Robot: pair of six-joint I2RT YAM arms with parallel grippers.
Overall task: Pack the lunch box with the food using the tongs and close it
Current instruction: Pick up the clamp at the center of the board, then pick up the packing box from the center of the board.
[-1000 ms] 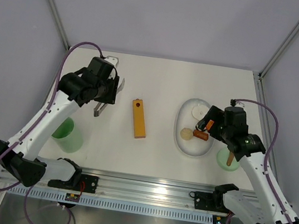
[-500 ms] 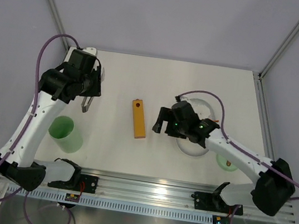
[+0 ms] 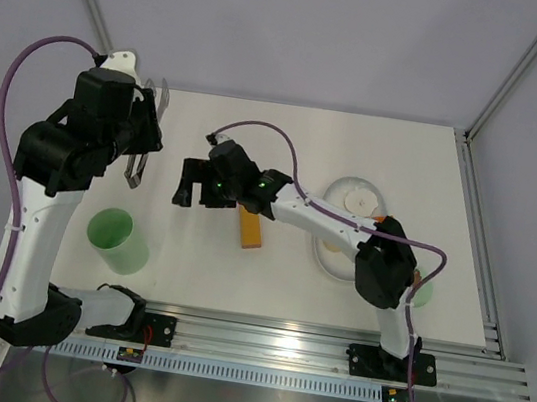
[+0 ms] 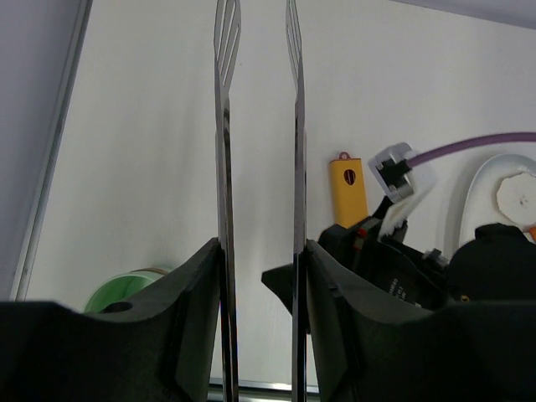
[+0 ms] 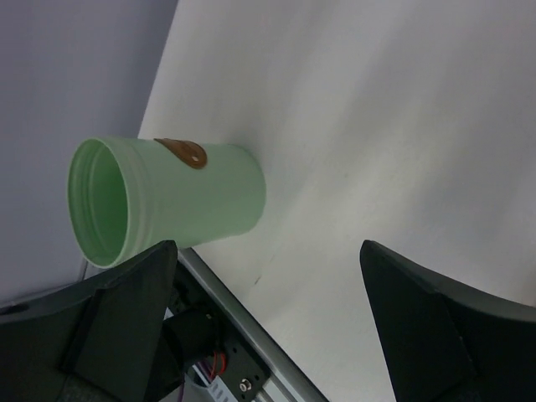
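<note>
**Desk:** What do your fingers have, left side first?

**Robot:** My left gripper (image 4: 261,251) is closed partway on the tongs (image 4: 223,126). One black finger (image 4: 197,318) presses each of the two slim grey metal arms. The arms run nearly parallel with a narrow gap and end in flat, slotted tips. Seen from above, I hold them raised over the far-left corner of the table (image 3: 358,144).

**Desk:** And the right?

**Robot:** My right gripper (image 3: 188,184) stands spread wide, its two blunt black fingers (image 5: 126,318) clasping nothing. It reaches across to the left half of the table, just beside the far end of the one long orange block (image 3: 249,230).

**Desk:** Where is the lunch box (image 3: 119,239)?

**Robot:** It stands upright and open-mouthed near the left front edge, apart from both grippers. It is one smooth, pale mint-green plastic cylinder with a small brown tab on its wall. Its round green lid (image 3: 423,291) lies at the right, mostly hidden behind my right arm.

**Desk:** The food (image 3: 359,200)?

**Robot:** It is on the one white oval plate (image 3: 333,193), right of centre. I count a white round piece and an orange piece (image 3: 379,218); my arm covers the rest.
</note>
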